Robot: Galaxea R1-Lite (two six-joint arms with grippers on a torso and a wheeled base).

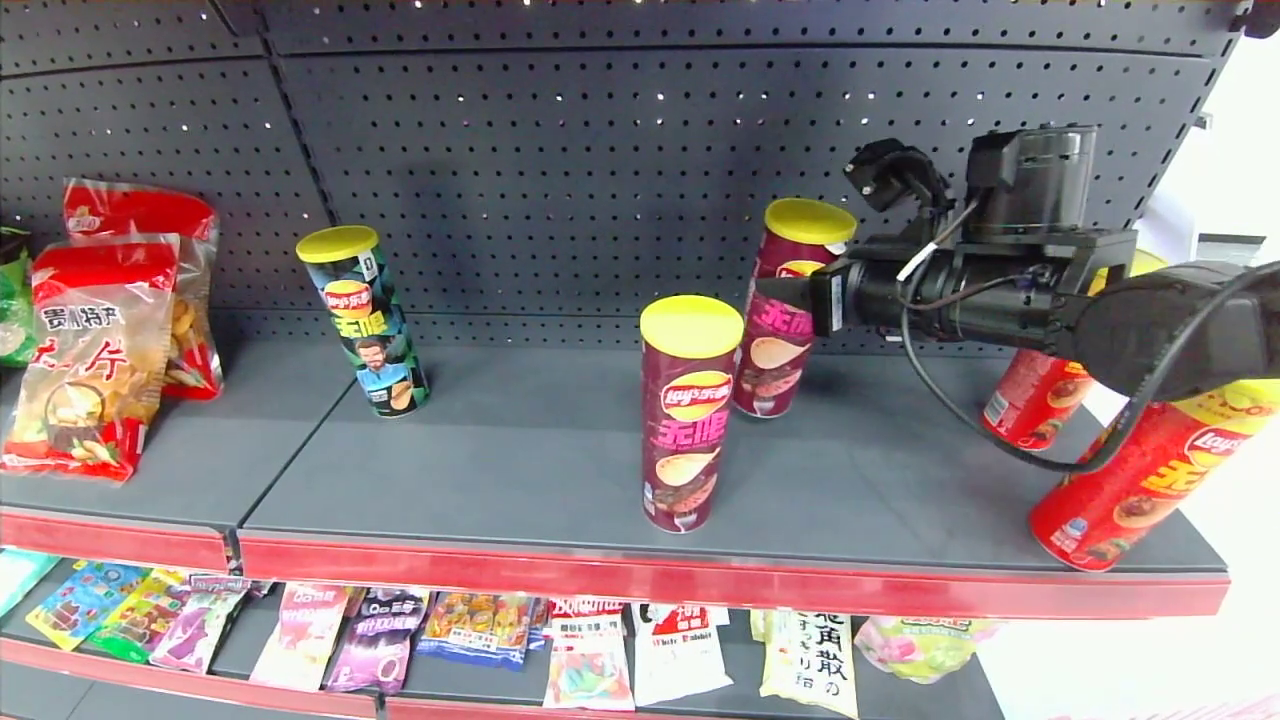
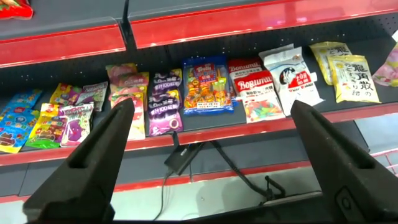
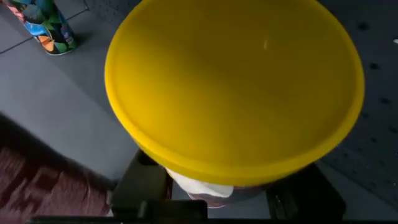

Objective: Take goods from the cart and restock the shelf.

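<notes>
A purple chip can with a yellow lid (image 1: 790, 320) stands slightly tilted near the back of the grey shelf (image 1: 500, 450), its base on the shelf board. My right gripper (image 1: 787, 296) comes in from the right and is shut on the can's upper part. In the right wrist view the yellow lid (image 3: 233, 81) is close up, with black fingers (image 3: 140, 186) beside the can below it. My left gripper (image 2: 211, 106) hangs open with nothing in it, in front of the lower shelves of snack packets (image 2: 208, 87).
A second purple can (image 1: 688, 410) stands upright near the shelf's front. A dark green can (image 1: 365, 320) stands at the back left. Two red cans (image 1: 1040, 395) (image 1: 1140, 480) lean at the right end. Red snack bags (image 1: 90, 350) fill the left section.
</notes>
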